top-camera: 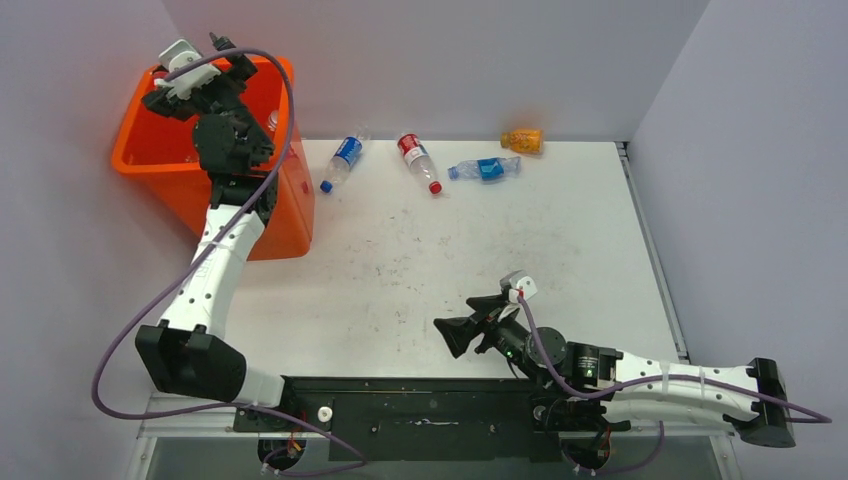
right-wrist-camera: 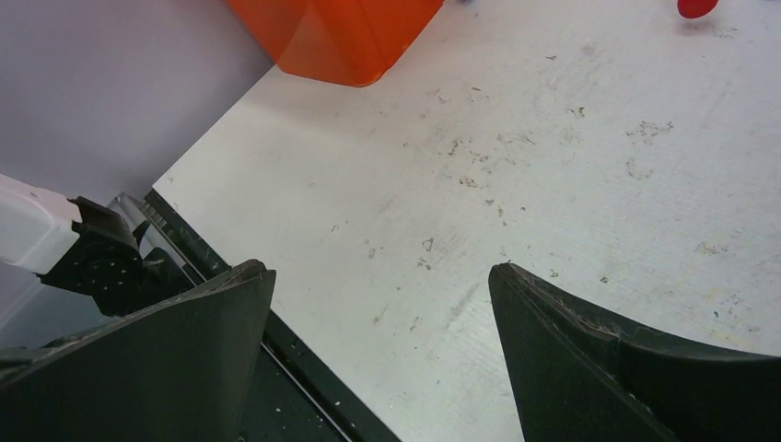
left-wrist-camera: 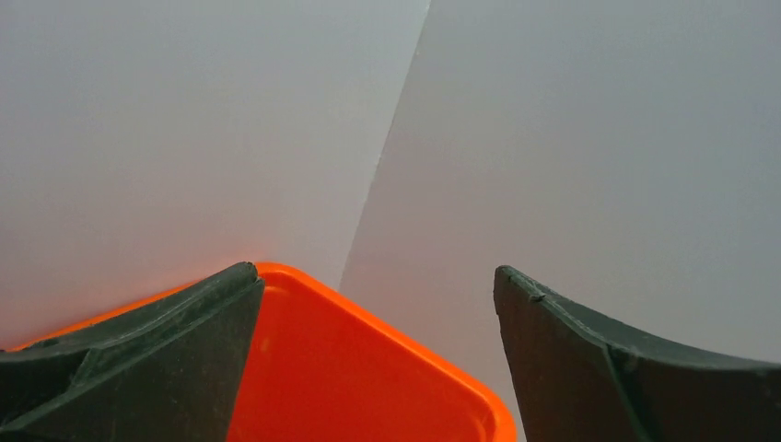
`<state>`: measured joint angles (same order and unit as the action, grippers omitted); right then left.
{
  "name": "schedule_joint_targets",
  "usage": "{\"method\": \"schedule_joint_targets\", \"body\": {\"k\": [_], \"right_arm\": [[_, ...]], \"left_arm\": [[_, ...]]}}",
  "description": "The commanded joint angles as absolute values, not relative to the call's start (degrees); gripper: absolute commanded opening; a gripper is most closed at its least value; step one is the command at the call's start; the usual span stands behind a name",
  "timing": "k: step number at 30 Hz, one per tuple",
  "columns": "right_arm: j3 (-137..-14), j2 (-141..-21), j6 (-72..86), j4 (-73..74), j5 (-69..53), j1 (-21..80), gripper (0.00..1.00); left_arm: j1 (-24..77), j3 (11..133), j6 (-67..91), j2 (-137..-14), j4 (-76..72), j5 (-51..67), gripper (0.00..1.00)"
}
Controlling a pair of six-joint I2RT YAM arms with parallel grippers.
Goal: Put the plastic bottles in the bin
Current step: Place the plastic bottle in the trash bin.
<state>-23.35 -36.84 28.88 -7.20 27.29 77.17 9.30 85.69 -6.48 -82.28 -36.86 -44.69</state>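
Four plastic bottles are counted lying on the table [top-camera: 420, 260] along its 12 o'clock edge: a blue-labelled bottle [top-camera: 345, 158], a red-labelled bottle [top-camera: 416, 158], a second blue-labelled bottle [top-camera: 487, 169] and an orange bottle [top-camera: 523, 141]. One bin [top-camera: 140, 150] is recorded at 10 o'clock. The left gripper [left-wrist-camera: 376, 269] is held above the bin with jaws spread wide and nothing between them. The right gripper [right-wrist-camera: 379, 267], at 5 o'clock, is likewise spread wide and empty over bare table.
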Motion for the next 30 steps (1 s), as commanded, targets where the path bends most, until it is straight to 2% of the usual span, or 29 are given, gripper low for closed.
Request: {"method": "schedule_joint_targets", "body": {"k": [1, 8, 12, 15, 20, 22, 26, 30], "right_arm": [[-25.5, -37.9, 27.4, -9.0, 29.3, 76.5, 0.90], [-28.8, -38.4, 27.0, -6.6, 36.7, 76.1, 0.90], [-33.5, -41.8, 26.9, -2.9, 41.5, 74.0, 0.90], [-37.4, -46.3, 28.4, -0.5, 39.3, 68.4, 0.90], [-40.4, -53.5, 32.0, -1.9, 27.1, 55.0, 0.90], [-40.7, -56.3, 33.4, -3.4, 26.4, 51.6, 0.90], [-40.7, -62.2, 35.2, -8.2, 30.1, 46.5, 0.90], [-39.9, -66.4, 36.5, -14.1, 25.6, 39.3, 0.90]], "left_arm": [[11.0, 87.7, -6.5, -77.0, -40.8, -42.8, 0.96], [22.9, 82.9, -4.0, -65.0, -32.6, -36.7, 0.96], [33.0, 79.5, 0.5, -59.2, -18.0, -29.9, 0.96], [38.2, 77.0, 4.1, -56.3, -6.0, -24.2, 0.96], [40.5, 72.0, 9.0, -52.6, 13.1, -10.1, 0.96], [40.5, 69.3, 9.1, -51.0, 17.7, -6.2, 0.96], [40.4, 61.2, 9.4, -46.5, 21.4, -4.8, 0.96], [40.3, 50.5, 10.1, -40.3, 18.3, -6.1, 0.96]]}}
